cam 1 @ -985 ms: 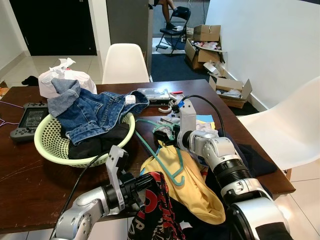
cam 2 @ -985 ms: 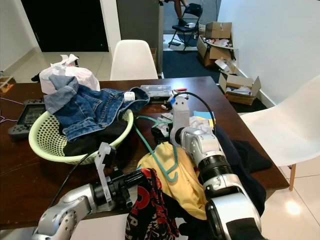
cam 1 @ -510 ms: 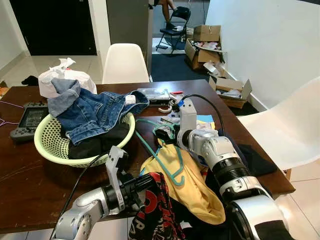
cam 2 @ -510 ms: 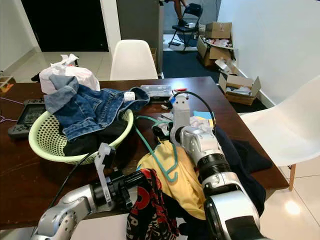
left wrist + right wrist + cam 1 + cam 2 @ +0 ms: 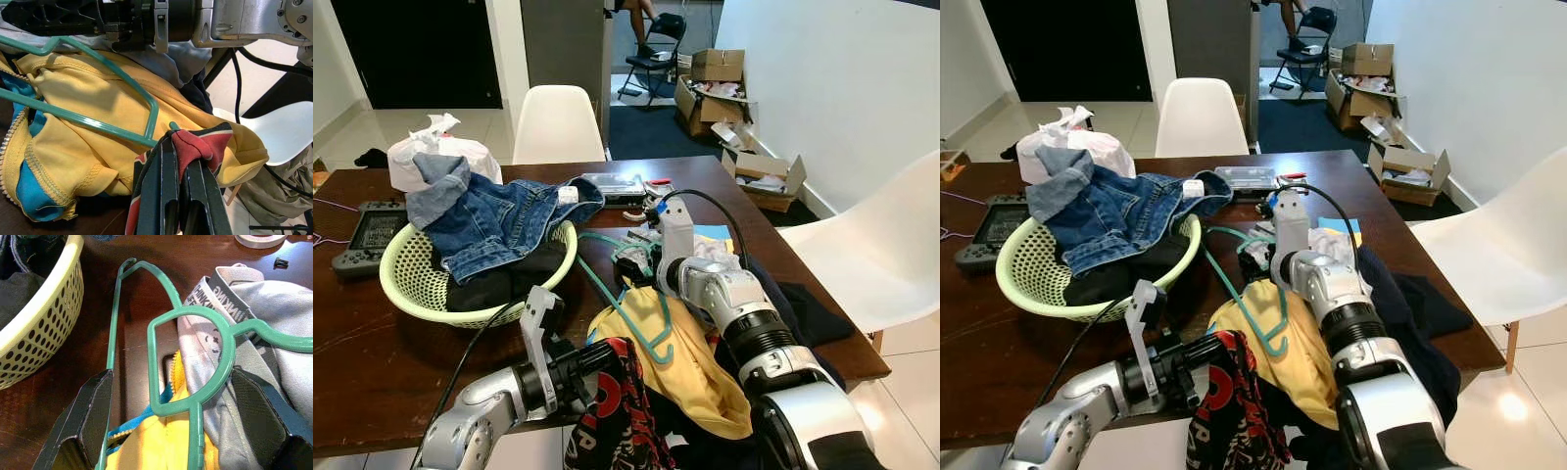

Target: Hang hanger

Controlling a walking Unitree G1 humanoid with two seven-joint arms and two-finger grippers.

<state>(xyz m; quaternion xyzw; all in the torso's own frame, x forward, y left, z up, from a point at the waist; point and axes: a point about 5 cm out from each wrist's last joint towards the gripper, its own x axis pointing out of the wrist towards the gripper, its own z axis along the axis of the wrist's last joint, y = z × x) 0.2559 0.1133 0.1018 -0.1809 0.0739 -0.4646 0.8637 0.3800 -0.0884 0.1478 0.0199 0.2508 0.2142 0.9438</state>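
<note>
Between spread fingers (image 5: 168, 423), hanger (image 5: 190, 387).

My two arms are silver metal built of rounded segments with black ribbed joint rings, and the right arm (image 5: 749, 318) is the bulkier in my head view, a black cable (image 5: 715, 201) arching over its wrist. A white bracket (image 5: 540, 328) with small holes stands up from the left arm (image 5: 475, 411), with a black cable running back along it. Each pincer has two long black fingers: the right pincer (image 5: 181, 423) has broad, textured wedge-shaped pads, and the left pincer (image 5: 181, 196) has narrow smooth bars.
</note>
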